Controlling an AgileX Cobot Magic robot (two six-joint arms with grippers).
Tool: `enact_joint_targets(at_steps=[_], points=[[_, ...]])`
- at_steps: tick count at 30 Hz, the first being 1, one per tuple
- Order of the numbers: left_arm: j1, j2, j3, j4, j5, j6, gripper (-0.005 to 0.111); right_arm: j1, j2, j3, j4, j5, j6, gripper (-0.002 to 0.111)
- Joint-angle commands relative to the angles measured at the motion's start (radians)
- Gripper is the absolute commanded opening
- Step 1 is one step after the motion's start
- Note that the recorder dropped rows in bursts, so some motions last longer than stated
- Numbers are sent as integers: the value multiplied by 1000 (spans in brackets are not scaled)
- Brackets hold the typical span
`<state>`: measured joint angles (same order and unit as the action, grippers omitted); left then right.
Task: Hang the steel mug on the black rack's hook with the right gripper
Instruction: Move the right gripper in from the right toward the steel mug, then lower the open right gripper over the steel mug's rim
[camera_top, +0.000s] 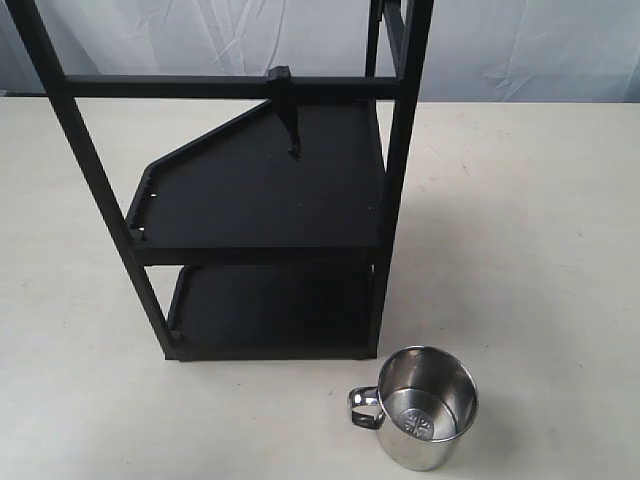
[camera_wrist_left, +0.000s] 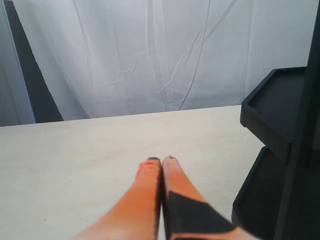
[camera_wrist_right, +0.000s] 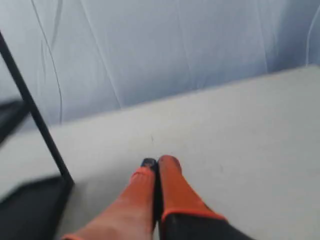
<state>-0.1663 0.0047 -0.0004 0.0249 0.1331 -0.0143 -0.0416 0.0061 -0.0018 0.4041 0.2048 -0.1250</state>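
The steel mug stands upright on the table near the front edge, its loop handle pointing left. Behind it rises the black rack, and the hook hangs down from its upper crossbar. Neither gripper shows in the exterior view. In the right wrist view my right gripper is shut, orange fingers pressed together with nothing between them, over bare table with a rack post beside it. The mug is out of that view. My left gripper is also shut and empty, next to the rack's shelves.
A pale tabletop stretches to the right of the rack and mug. A white wrinkled curtain closes off the back. The rack's two flat shelves carry nothing.
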Motion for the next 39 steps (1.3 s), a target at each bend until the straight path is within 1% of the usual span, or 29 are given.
enact_joint_targets(at_steps=[1,3,5,6,8,11,12,14,17,18,20,21,22,23,27,30,34,35,37,39], points=[[-5,-5,0,4,-5,-2,2,2,-6,2,300,-331,80,2],[-5,-5,0,4,-5,-2,2,2,-6,2,460,-446,80,2],[-5,-5,0,4,-5,-2,2,2,-6,2,549,-548,80,2],[-5,-5,0,4,-5,-2,2,2,-6,2,595,-561,82,2],[-5,-5,0,4,-5,-2,2,2,-6,2,612,-524,113,2],[-5,-5,0,4,-5,-2,2,2,-6,-14,620,-320,263,2],[-5,-5,0,4,-5,-2,2,2,-6,-29,620,-192,320,2],[-5,-5,0,4,-5,-2,2,2,-6,-58,609,-15,323,2],[-5,-5,0,4,-5,-2,2,2,-6,-107,563,226,111,1],[-5,-5,0,4,-5,-2,2,2,-6,-127,563,301,42,-1],[-5,-5,0,4,-5,-2,2,2,67,-152,532,382,-46,-1],[-5,-5,0,4,-5,-2,2,2,120,-166,484,431,-59,-1],[-5,-5,0,4,-5,-2,2,2,167,-182,424,471,-59,-1],[-5,-5,0,4,-5,-2,2,2,232,-195,415,509,-54,-1],[-5,-5,0,4,-5,-2,2,2,474,-244,430,617,-71,-1],[-5,-5,0,4,-5,-2,2,2,619,-290,468,661,-191,-1],[-5,-5,0,4,-5,-2,2,2,736,-392,489,690,-284,-1],[-5,-5,0,4,-5,-2,2,2,755,-415,469,695,-297,-1],[-5,-5,0,4,-5,-2,2,2,804,-473,369,728,-299,-1],[-5,-5,0,4,-5,-2,2,2,863,-520,273,776,-239,-1]])
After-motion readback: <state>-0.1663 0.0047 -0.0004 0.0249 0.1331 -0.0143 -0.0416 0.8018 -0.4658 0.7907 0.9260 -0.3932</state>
